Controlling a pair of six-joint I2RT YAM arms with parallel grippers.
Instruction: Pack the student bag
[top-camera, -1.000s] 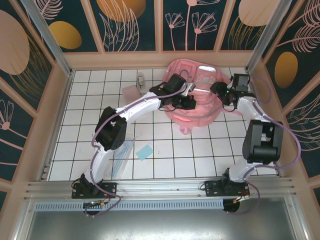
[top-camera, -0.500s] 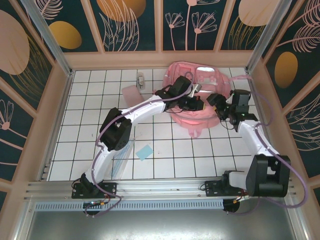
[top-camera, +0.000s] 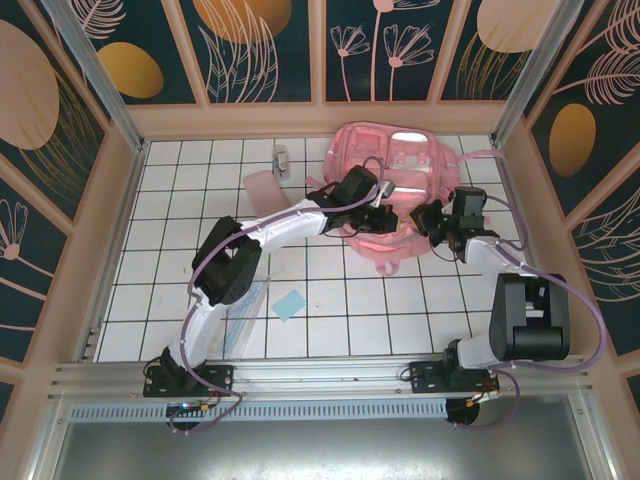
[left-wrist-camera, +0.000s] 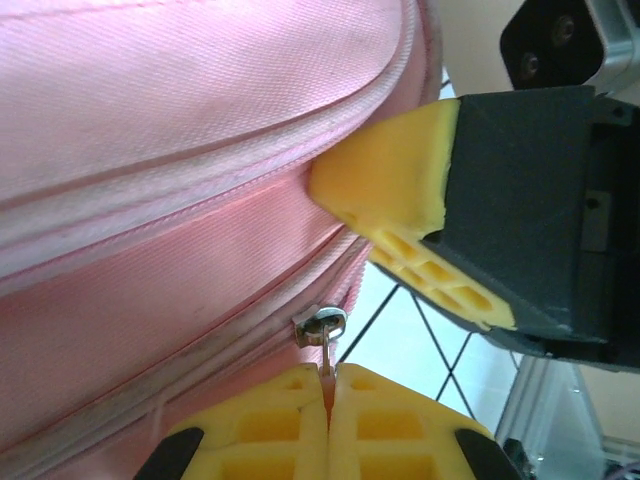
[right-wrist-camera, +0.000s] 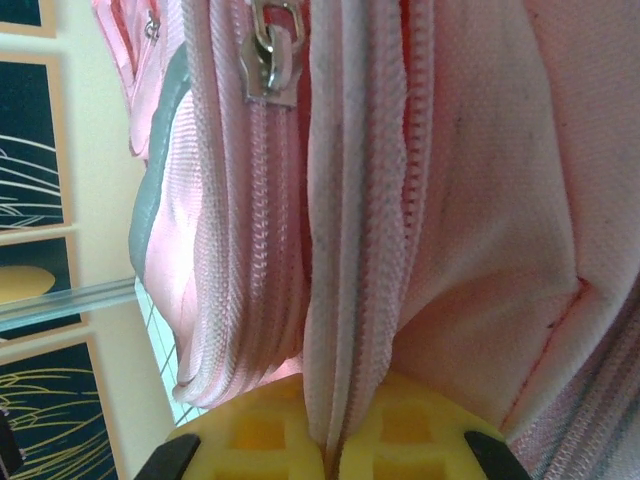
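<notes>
**Q:** Fingers, status?

**A:** My left fingers (left-wrist-camera: 328, 425) are closed on the metal zip pull (left-wrist-camera: 322, 326), with only a slight gap between the pads. My right fingers (right-wrist-camera: 335, 445) are closed too, pinching a fold of zip tape (right-wrist-camera: 340, 300). A second slider (right-wrist-camera: 270, 55) sits further along the tape, and I am not touching it.

**Q:** Where is the student bag?

**A:** The student bag (top-camera: 410, 160) lies flat on the counter (top-camera: 180, 250), just right of the flat pink case (top-camera: 265, 186), and it reaches farther back than the case does.

**Q:** Progress?

**A:** My judgement is early to middle. I am working the zip and cannot tell whether it is opening or closing. The case lies out on the counter, and so does a blue square (top-camera: 290, 303), well nearer me than the case. Packing looks unfinished.

**Q:** Orientation?

**A:** The glossy front faces up. The long axis runs away from me, and the glossy pocket end points away. The zip I hold is at the near end. I cannot tell top from bottom.
</notes>
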